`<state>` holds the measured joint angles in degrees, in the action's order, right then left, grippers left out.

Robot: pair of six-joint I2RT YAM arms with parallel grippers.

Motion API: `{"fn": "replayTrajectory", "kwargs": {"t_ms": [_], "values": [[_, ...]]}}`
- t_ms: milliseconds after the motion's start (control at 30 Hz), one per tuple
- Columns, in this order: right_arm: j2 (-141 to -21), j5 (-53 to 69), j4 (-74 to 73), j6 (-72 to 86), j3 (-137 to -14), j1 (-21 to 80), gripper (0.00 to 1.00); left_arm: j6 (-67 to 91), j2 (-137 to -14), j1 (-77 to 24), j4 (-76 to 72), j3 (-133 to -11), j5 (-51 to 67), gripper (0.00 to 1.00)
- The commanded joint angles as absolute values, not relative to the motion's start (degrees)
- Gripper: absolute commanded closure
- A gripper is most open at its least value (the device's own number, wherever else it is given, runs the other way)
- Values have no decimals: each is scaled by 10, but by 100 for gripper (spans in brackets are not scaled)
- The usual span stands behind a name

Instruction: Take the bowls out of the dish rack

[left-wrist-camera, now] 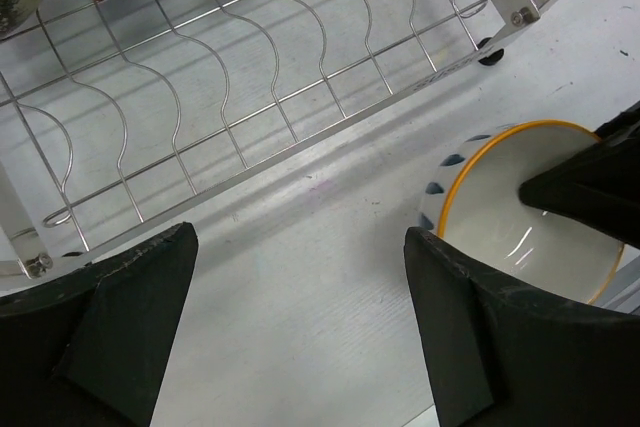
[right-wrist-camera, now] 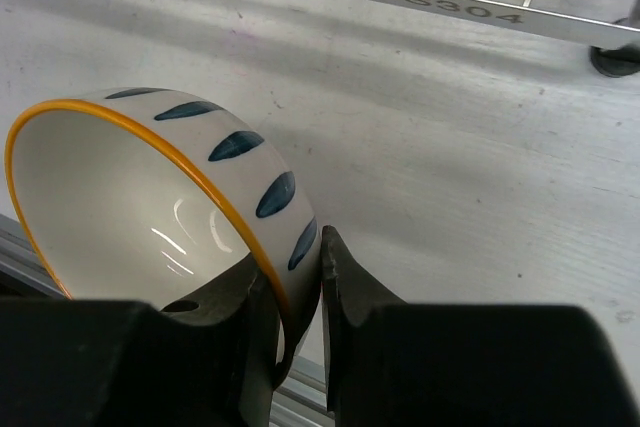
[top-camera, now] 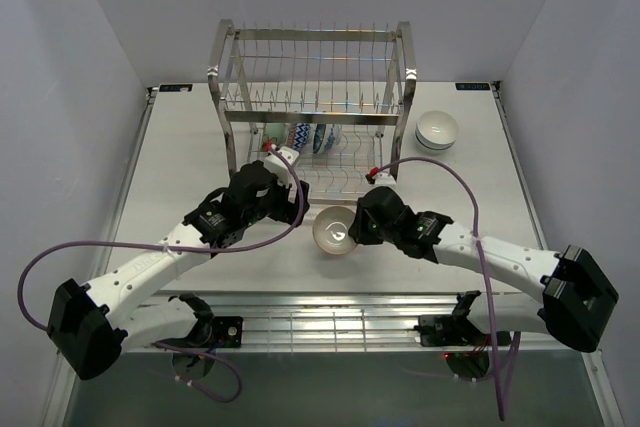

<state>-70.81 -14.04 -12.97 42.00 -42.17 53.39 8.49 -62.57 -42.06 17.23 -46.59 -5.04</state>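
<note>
Bowls with blue-and-white patterns (top-camera: 310,137) stand in the shiny steel-wire dish rack (top-camera: 312,117), at one o'clock from our left gripper (left-wrist-camera: 300,242), the nearer one, its jaws spread and empty. Our right gripper (right-wrist-camera: 298,277) pinches the wall of a white, orange-rimmed ceramic bowl (top-camera: 334,230) at the rack's six o'clock.

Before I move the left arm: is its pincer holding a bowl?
No, the left pincer stands wide open with only table showing in its gap.

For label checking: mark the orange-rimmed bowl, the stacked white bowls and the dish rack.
orange-rimmed bowl (right-wrist-camera: 130,207), right wrist view, inner wall.
stacked white bowls (top-camera: 437,130), top external view, topmost bowl.
dish rack (top-camera: 315,35), top external view, top rail.
</note>
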Motion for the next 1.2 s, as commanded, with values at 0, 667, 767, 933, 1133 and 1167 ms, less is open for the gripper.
{"fn": "replayTrajectory", "kwargs": {"t_ms": [0,667,767,933,1133,1167], "values": [[-658,-170,-137,425,-398,518,92,88,-606,-418,160,-459,-83,5],[-441,-204,-234,427,-305,196,92,88,-626,-417,170,-464,-108,5],[-461,-161,-222,384,-327,104,92,86,-626,-417,170,-464,-109,5],[-529,-44,-179,314,-397,-64,92,84,-629,-418,172,-465,-109,5],[-683,-7,-164,289,-563,-89,92,82,-641,-418,175,-468,-110,5],[-702,-6,-166,285,-588,-90,92,81,-641,-418,176,-468,-110,5]]}}
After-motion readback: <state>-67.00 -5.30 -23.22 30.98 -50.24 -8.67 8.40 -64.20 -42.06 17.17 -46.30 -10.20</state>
